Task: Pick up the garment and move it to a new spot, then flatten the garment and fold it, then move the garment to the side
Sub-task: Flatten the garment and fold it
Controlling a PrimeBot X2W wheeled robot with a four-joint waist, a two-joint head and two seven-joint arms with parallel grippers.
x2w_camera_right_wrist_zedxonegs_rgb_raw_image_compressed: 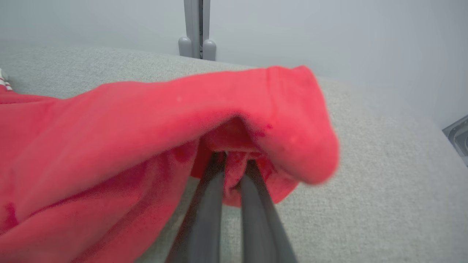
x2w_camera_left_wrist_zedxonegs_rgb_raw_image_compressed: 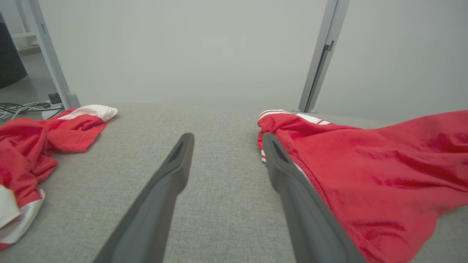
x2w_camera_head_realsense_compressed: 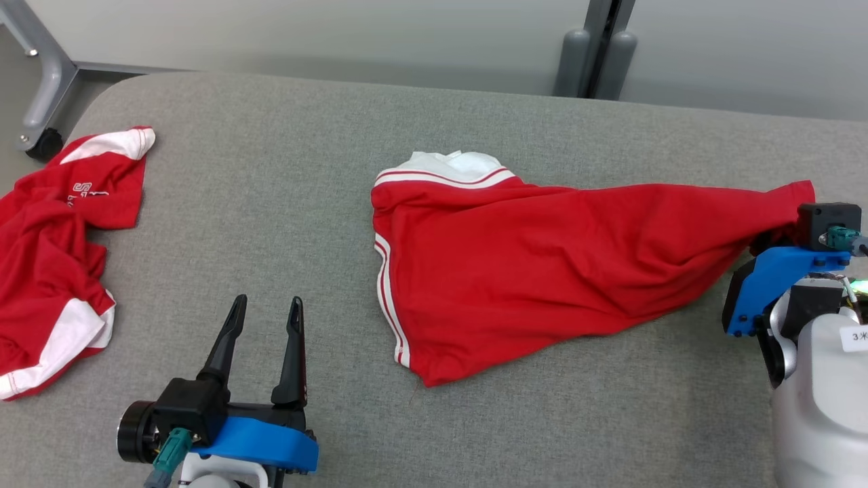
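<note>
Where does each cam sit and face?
Head view: on the head, facing forward and down at the grey table; left pincer lower left, right pincer at right edge.
Left wrist view: on that wrist, facing along its open fingers across the table to the wall.
Right wrist view: on that wrist, facing along its fingers, shut on a corner of the garment.
Shared: head and left wrist both show the garment and a second red garment.

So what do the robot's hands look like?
Both the left gripper and right gripper have two long dark fingers, a black block, a blue bracket and a teal plug. The right arm is pale grey with a white label.
</note>
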